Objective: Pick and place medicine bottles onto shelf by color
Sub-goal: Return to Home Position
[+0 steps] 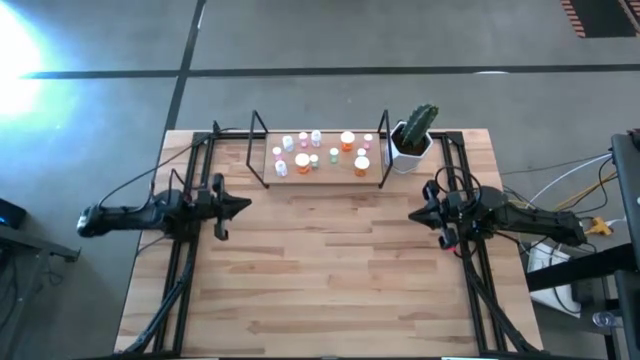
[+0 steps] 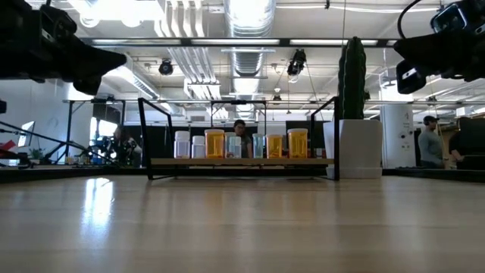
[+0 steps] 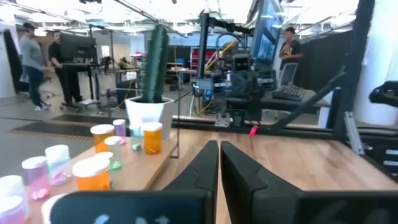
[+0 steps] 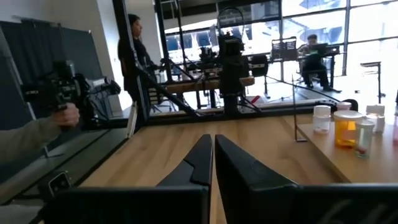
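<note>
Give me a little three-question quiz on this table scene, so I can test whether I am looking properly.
1. Where do the medicine bottles stand?
A) on the shelf
B) tipped over in a heap
C) held in the robot's fingers
2. True or false: the left gripper or the right gripper holds a bottle.
3. Fill in: the white pot beside the shelf holds a ____.

Key:
1. A.
2. False. Both grippers are shut on nothing, out at the table's sides.
3. cactus
</note>
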Tool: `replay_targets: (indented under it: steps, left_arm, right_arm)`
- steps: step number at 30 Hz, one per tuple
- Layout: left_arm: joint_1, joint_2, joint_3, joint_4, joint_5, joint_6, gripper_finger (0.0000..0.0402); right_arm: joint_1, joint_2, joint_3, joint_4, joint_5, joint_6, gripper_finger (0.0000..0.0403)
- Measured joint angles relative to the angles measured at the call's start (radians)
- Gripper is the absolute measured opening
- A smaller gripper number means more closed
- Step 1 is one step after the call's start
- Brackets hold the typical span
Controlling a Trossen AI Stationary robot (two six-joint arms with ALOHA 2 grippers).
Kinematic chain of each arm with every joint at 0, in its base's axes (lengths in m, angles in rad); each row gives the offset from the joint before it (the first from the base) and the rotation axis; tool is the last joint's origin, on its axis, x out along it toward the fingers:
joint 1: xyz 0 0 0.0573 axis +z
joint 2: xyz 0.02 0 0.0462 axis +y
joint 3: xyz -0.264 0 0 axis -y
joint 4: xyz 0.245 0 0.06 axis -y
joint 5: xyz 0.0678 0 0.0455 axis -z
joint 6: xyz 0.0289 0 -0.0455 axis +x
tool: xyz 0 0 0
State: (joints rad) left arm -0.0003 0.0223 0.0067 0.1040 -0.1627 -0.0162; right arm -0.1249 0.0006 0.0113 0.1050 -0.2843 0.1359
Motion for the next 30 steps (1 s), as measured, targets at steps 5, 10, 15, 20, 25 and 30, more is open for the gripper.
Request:
replay_targets:
  steps: [5,10,15,20,25,30]
  left_arm:
    - [0.117,0.001,-0.001,-0.014,0.112,-0.005,0.0000]
    - [0.118,0.001,-0.001,-0.034,0.117,0.018,0.0000]
    - [0.118,0.001,-0.001,-0.077,0.117,0.020,0.0000]
    - [0.118,0.001,-0.002,-0.078,0.117,0.029,0.0000]
    - [0.118,0.001,-0.002,-0.077,0.117,0.050,0.0000]
    - [0.118,0.001,-0.002,-0.077,0.117,0.057,0.0000]
  right_arm:
    - [0.000,0.001,0.000,0.000,-0.013,0.006,0.0008]
    - [0.000,0.002,0.000,-0.002,-0.012,-0.030,0.0008]
    - [0.000,0.008,0.000,-0.027,0.009,-0.007,0.0008]
    - [0.000,0.034,-0.001,-0.067,0.294,0.072,0.0008]
    - [0.000,0.074,-0.001,-0.067,0.389,-0.006,0.0008]
    - [0.000,0.105,-0.001,-0.074,0.388,-0.020,0.0008]
